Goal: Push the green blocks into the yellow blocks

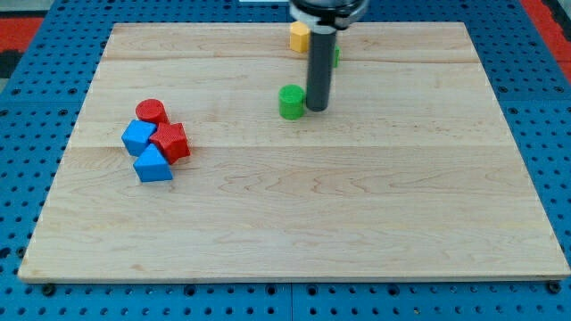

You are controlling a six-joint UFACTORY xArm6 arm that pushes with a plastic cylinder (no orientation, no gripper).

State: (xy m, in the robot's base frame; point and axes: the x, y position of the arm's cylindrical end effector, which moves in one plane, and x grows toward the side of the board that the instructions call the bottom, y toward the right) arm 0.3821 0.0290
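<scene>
Green cylinder: there it is, the green cylinder point(291, 102), standing upright on the board a little above centre, toward the view's top.
My tip: my tip point(318, 110) is down on the wood just beside that cylinder, on its right in the view, and it looks to be touching or all but touching; the contact itself I cannot make out.
Grip state: nothing to open or close here, folks, just a straight dark rod holding nothing.
Second green block: a sliver of green point(335, 56) peeks out on the rod's right side, higher up; its shape is hidden behind the rod.
Yellow block: a yellow block point(299, 37) sits near the board's top edge, just left of the rod, partly covered, so its shape is unclear.
Gap: the green cylinder and the yellow block are apart, bare wood between them.
Far cluster: well away at the view's left, a tight huddle: red cylinder point(152, 111), blue block point(137, 137), red star-like block point(169, 141), blue triangle point(153, 165).
Surface: pale wooden board point(357, 214) on a blue perforated table point(27, 178).
</scene>
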